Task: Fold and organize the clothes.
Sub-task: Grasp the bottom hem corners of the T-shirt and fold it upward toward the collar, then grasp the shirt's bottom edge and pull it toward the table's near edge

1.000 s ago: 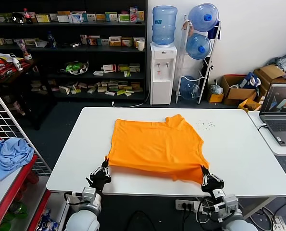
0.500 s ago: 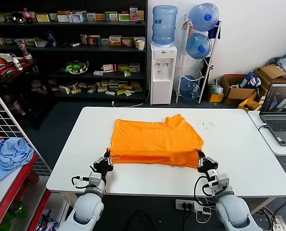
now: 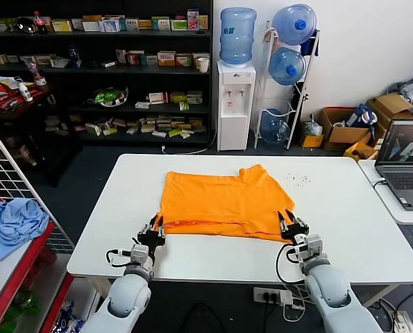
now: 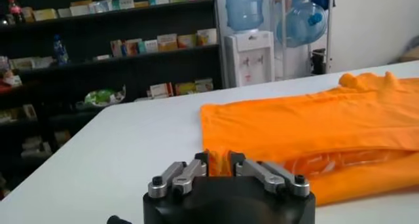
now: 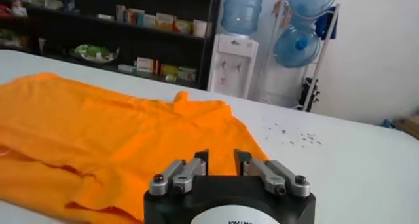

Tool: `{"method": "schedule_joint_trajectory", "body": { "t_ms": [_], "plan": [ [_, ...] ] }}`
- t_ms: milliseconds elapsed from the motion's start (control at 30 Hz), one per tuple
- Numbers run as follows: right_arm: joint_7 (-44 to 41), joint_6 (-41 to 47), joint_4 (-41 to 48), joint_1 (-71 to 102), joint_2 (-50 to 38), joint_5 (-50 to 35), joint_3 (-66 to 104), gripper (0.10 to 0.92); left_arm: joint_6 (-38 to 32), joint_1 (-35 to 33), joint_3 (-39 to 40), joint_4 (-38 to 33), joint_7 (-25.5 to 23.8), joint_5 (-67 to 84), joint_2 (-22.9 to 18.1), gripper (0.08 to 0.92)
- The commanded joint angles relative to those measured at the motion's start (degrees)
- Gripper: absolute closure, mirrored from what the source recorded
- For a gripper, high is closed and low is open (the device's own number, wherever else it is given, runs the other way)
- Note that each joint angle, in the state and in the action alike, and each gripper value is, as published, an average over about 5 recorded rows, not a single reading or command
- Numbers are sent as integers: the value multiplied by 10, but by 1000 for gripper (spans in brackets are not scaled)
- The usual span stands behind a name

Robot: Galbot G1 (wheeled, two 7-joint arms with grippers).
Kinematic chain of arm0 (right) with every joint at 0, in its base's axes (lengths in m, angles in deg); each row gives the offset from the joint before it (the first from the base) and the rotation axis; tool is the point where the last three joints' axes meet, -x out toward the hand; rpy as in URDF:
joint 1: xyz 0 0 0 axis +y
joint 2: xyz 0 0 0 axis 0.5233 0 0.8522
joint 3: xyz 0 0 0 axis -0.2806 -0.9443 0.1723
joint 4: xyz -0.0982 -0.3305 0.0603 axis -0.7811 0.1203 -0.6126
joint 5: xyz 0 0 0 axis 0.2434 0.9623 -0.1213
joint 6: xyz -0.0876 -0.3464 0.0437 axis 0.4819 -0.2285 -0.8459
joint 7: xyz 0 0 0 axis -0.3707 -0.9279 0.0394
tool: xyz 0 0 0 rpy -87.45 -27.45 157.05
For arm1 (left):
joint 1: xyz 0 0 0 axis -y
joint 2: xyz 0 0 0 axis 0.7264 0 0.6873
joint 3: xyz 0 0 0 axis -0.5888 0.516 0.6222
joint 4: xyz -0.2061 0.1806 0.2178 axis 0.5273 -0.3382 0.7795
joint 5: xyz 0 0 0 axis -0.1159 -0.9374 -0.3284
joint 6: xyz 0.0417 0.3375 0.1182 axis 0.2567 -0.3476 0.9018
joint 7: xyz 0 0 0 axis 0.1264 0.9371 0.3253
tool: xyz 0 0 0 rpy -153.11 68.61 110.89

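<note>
The orange T-shirt [image 3: 223,201] lies flat on the white table [image 3: 345,229], its near hem folded up over itself. My left gripper [image 3: 154,232] is at the near left corner of the fold, open, with the T-shirt's fabric [image 4: 218,163] between the jaws. My right gripper [image 3: 290,225] is at the near right corner, open at the T-shirt's edge [image 5: 221,160]. Both grippers sit low, just above the table. The sleeve and neck end [image 3: 256,173] points to the far side.
A light blue cloth [image 3: 13,223] lies on a red rack at the left, in front of a wire grid. A laptop [image 3: 405,161] stands on a side table at the right. Small dark specks [image 3: 296,180] dot the table's far right. Shelves and a water dispenser stand behind.
Both grippers have moved away from the table's near edge, carrying the shirt's near hem up and over the shirt. The fold has grown and the visible shirt has become shorter.
</note>
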Motion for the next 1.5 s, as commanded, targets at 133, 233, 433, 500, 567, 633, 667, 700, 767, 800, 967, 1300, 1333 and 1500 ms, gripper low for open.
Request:
{"method": "schedule_joint_trajectory", "body": {
  "t_ms": [133,233,433,500,567,633,667,700,767,800,967,1300,1333,1500],
  "plan": [
    [6,62,-83,86,-39,-44,38,402,45,-33,0,-61,19,111,28,494],
    [6,64,-84,94,-35,-34,41,316,55,-28,1,-54,23,122,28,407],
    [8,61,-52,81,-24,-29,44,209,65,-9,2,-29,28,142,27,238],
    [9,64,-44,77,-21,-31,43,218,66,-3,4,-21,27,142,26,198],
    [9,68,-38,74,-19,-32,41,258,66,1,6,-14,27,142,26,183],
    [8,71,-32,70,-16,-33,38,308,66,6,7,-7,25,140,25,179],
    [8,72,-29,68,-15,-33,37,342,67,8,8,-3,24,139,25,178],
    [9,73,-26,66,-13,-33,35,368,67,10,9,1,22,138,26,178],
    [9,74,-22,63,-10,-33,34,429,68,14,10,6,20,137,28,185],
    [10,74,-20,63,-9,-32,33,455,69,16,9,8,19,137,29,193],
    [10,77,-22,66,-13,-31,32,602,71,15,8,5,16,139,35,319],
    [23,73,-56,91,-20,-25,36,876,71,-14,6,-23,15,138,44,605],
    [25,73,-59,94,-21,-25,37,887,71,-16,5,-25,14,139,45,631],
    [31,77,-85,116,-32,-29,45,901,76,-32,4,-44,15,155,54,778]
  ]
}}
